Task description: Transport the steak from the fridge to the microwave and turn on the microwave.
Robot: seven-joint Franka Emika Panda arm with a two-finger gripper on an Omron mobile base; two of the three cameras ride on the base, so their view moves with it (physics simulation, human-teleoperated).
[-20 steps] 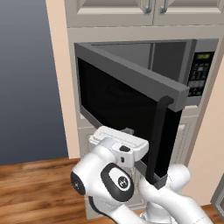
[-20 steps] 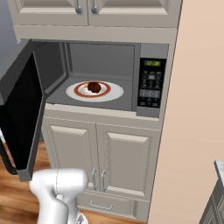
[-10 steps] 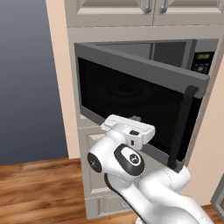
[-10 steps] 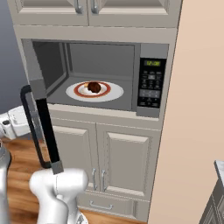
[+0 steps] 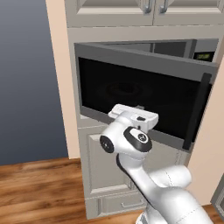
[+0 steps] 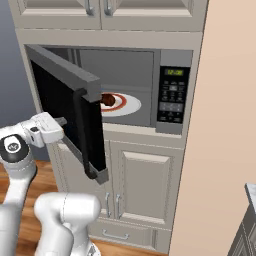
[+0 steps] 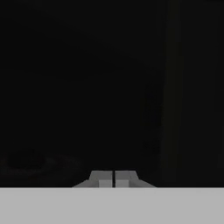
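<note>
The microwave point(image 6: 172, 95) is built in at chest height, its black glass door point(image 6: 65, 100) swung about halfway. Inside, the dark reddish-brown steak point(image 6: 106, 99) lies on a white plate point(image 6: 127, 104), partly hidden by the door's edge. My gripper point(image 6: 63, 121) is shut and empty, its tips pressed against the outer glass of the door point(image 5: 131, 87), left of the dark bar handle point(image 6: 90, 135). In the hand view the gripper point(image 7: 113, 178) has its two tips together against black glass. The fridge is out of view.
The button panel with its green display point(image 6: 175, 72) sits on the microwave's right side. Cream cabinet doors point(image 6: 145, 185) stand below and more above point(image 6: 100, 7). A beige wall point(image 6: 225, 125) juts out at the right. The wooden floor point(image 5: 35, 188) lies at the left.
The microwave door has swung from wide open toward the opening. My hand has followed it, pushing on the glass, and stayed shut.
</note>
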